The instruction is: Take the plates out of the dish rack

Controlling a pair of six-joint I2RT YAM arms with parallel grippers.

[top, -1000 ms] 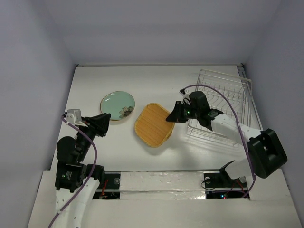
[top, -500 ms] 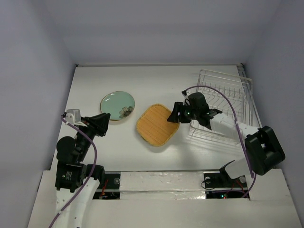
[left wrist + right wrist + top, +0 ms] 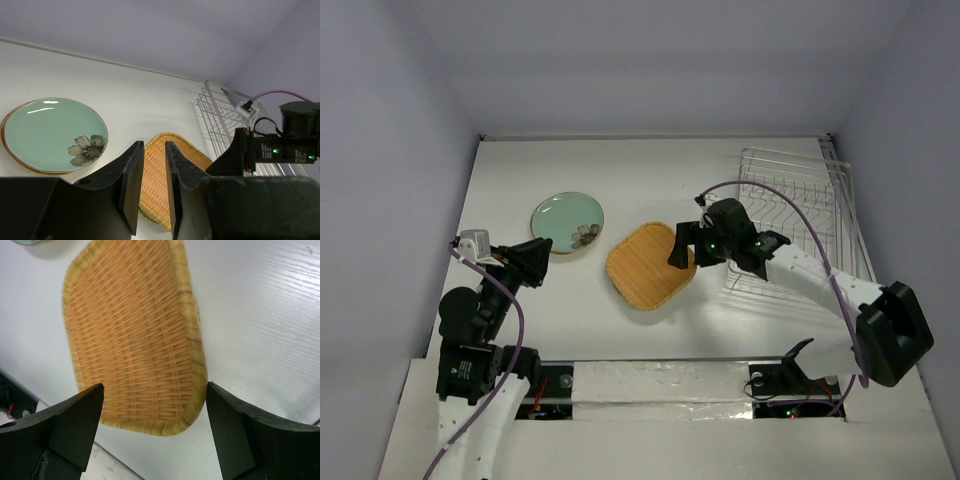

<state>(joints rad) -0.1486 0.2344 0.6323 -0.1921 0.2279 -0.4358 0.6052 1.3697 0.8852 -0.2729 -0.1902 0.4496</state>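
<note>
Gaping wide, the right end effector (image 3: 155, 387) hangs empty over the woven plate (image 3: 130, 330).

The rounded-square plate (image 3: 135, 335) looks like woven straw, orange-tan, ribbed and matt, with a braided rim. The mint-green plate (image 3: 50, 130) is glazed and glossy, catching highlights. The dish rack (image 3: 800, 200) is thin bright metal wire. The table (image 3: 260, 305) is white, matt and faintly grained. The right gripper (image 3: 154, 390) has fingers (image 3: 70, 420) of matt black plastic.

2 white arms (image 3: 807, 277), purple cables (image 3: 520, 325)
</note>
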